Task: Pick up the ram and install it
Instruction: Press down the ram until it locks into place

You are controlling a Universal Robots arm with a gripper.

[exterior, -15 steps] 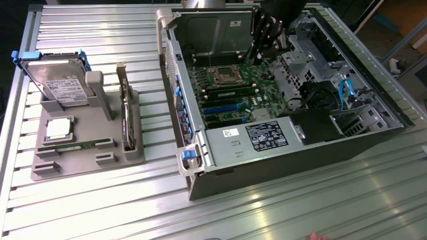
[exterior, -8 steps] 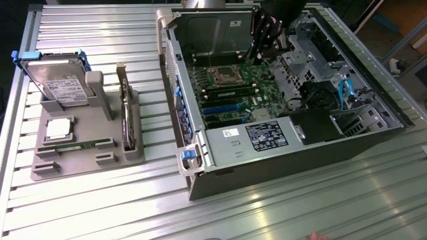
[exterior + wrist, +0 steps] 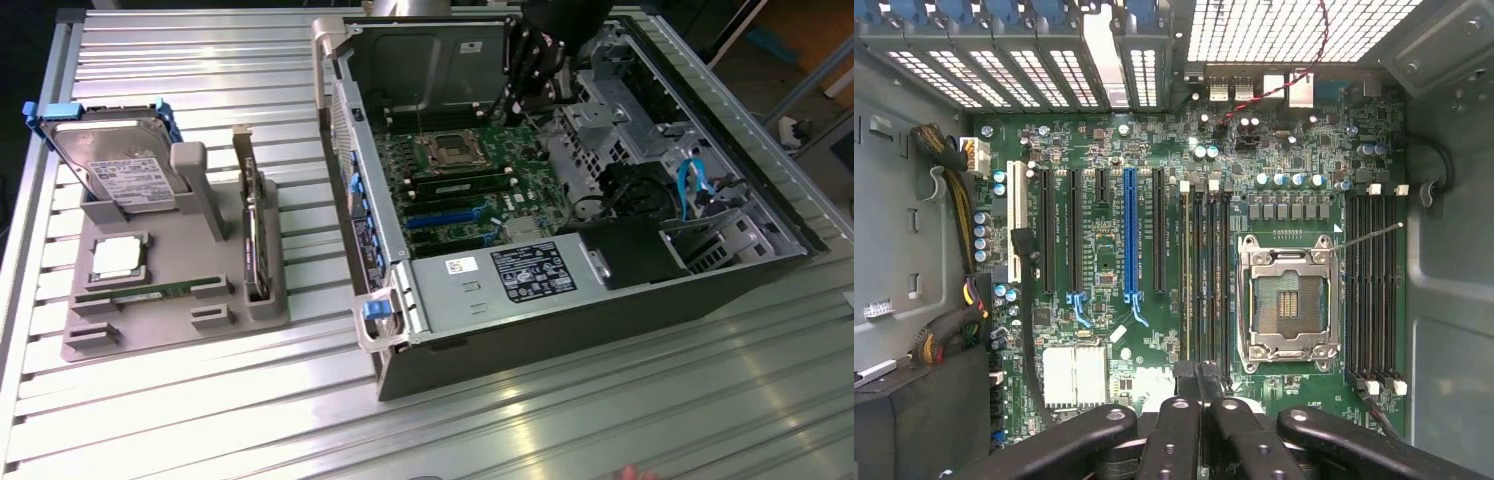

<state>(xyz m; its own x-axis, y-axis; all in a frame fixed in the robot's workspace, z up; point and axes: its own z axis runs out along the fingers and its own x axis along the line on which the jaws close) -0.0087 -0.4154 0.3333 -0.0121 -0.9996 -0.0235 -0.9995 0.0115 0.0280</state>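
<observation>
Ribbed metal desk (image 3: 200, 60), carrying a grey holder (image 3: 174, 322) and an open case (image 3: 574, 330). Item: ram (image 3: 140, 292), lying along the holder's second-nearest slot, well apart from the case. Judged light, stiff, thin and fragile; best taken by its long edges, clear of the chips. Tool (image 3: 1202, 382): closed, apparently empty, poised over the board (image 3: 1154, 140) inside the case.

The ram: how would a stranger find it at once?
On the exterior view's left, a grey tray sits beside the open computer case. One slot back from its near edge lies the ram: the only thin green strip, unlike the silver hard drive and dark upright card.
</observation>
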